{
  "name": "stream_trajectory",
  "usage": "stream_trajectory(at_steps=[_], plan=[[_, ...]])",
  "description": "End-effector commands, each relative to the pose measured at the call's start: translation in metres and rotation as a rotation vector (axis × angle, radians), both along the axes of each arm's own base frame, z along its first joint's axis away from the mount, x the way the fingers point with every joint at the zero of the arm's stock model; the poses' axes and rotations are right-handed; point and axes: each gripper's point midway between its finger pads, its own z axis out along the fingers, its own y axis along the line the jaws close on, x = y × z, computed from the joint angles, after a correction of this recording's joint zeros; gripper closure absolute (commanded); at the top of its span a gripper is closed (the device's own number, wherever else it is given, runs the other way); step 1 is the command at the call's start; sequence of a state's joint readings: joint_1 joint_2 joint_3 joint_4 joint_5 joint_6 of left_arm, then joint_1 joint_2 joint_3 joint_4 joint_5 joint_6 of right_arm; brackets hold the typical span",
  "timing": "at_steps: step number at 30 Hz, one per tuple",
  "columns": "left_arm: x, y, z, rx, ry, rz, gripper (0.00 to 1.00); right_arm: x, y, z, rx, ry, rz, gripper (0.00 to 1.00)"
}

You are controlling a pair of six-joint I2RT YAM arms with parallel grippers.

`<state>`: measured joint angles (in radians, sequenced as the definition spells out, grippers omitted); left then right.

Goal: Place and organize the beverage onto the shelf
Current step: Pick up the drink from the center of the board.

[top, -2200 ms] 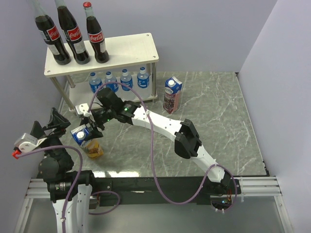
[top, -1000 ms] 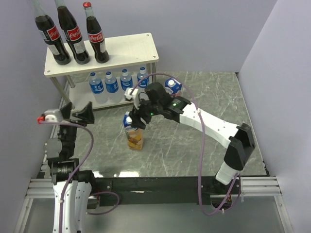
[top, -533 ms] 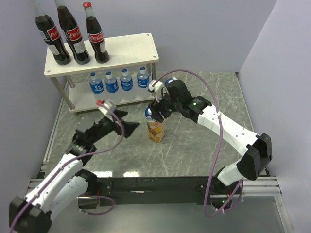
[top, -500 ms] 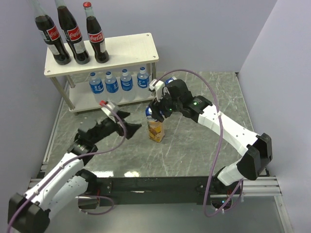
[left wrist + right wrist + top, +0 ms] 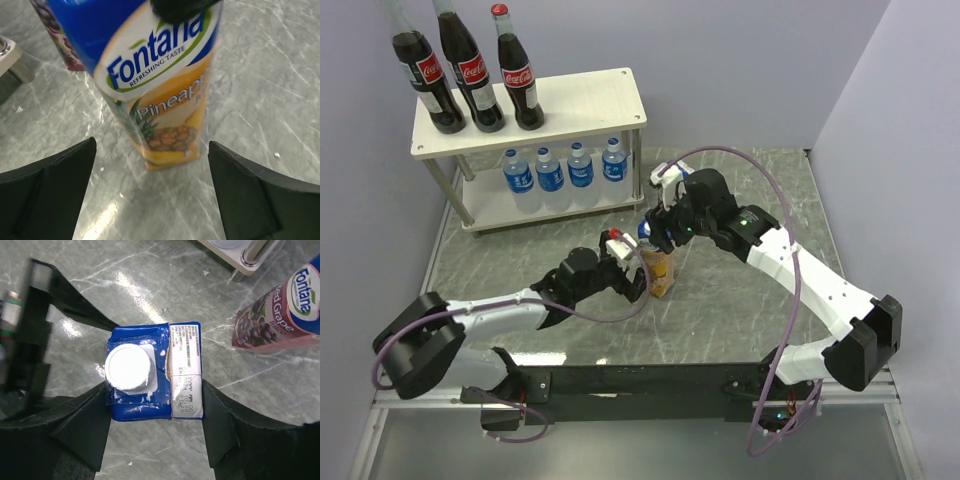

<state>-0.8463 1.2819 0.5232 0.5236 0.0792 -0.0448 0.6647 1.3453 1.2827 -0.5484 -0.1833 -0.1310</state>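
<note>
**Both arms have closed in on the pineapple carton at mid-desk**

Since half a second ago the left arm has stretched out low across the desk (image 5: 750, 300) toward the pineapple carton (image 5: 660, 272), which the right arm has carried a little further right.

One shelf (image 5: 590, 100) of two tiers stands at the back left. The carton is not on it; it is near the middle of the desk, well in front of the shelf's right end.

The right gripper (image 5: 655, 232) comes from above and pinches the carton's blue top, one finger pressed on each side beside the white cap (image 5: 128, 367). The left gripper (image 5: 150, 147) is spread wide, its two fingers either side of the carton's base and not touching it. Whether the base rests on the desk or hangs just over it I cannot tell.

Two cartons in all. The pineapple carton reads "Fontana", "REFRESHING TASTE" and "Pineap", the rest cut off. The grape carton (image 5: 280, 315) reads "Fontana" and "Red Grape" and stands just beyond it, near the shelf's right leg. Most print on the pineapple carton's top is too small to read, but not the date, "2024 10 08".

Three cola bottles (image 5: 472, 70) with red Coca-Cola labels stand in a row at the top tier's left end. Four water bottles (image 5: 565, 165) with blue labels line the lower tier.
</note>
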Motion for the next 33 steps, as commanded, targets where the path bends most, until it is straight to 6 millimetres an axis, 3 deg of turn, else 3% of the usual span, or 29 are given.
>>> stream_trajectory(at_steps=[1,7,11,14,19,27,33], plan=[[0.022,-0.022,0.065,-0.155,-0.176,0.044,0.01,0.010,0.009,0.127,0.313,-0.305,-0.012,1.00],[0.021,-0.050,0.071,-0.178,-0.155,0.008,0.01,0.007,0.002,0.130,0.335,-0.293,-0.023,1.00],[0.017,-0.064,0.058,-0.143,-0.103,-0.014,0.00,0.005,-0.003,0.136,0.349,-0.308,-0.031,1.00],[0.023,-0.061,0.052,-0.132,-0.105,0.038,0.01,0.004,-0.008,0.145,0.364,-0.318,-0.041,1.00],[0.032,-0.059,0.059,-0.170,-0.148,0.080,0.01,0.001,-0.016,0.164,0.402,-0.332,-0.044,1.00],[0.044,-0.072,0.079,-0.206,-0.195,0.086,0.01,-0.005,-0.019,0.170,0.455,-0.274,-0.032,1.00],[0.045,-0.076,0.076,-0.178,-0.194,0.073,0.02,-0.006,-0.024,0.174,0.463,-0.282,-0.037,1.00]])
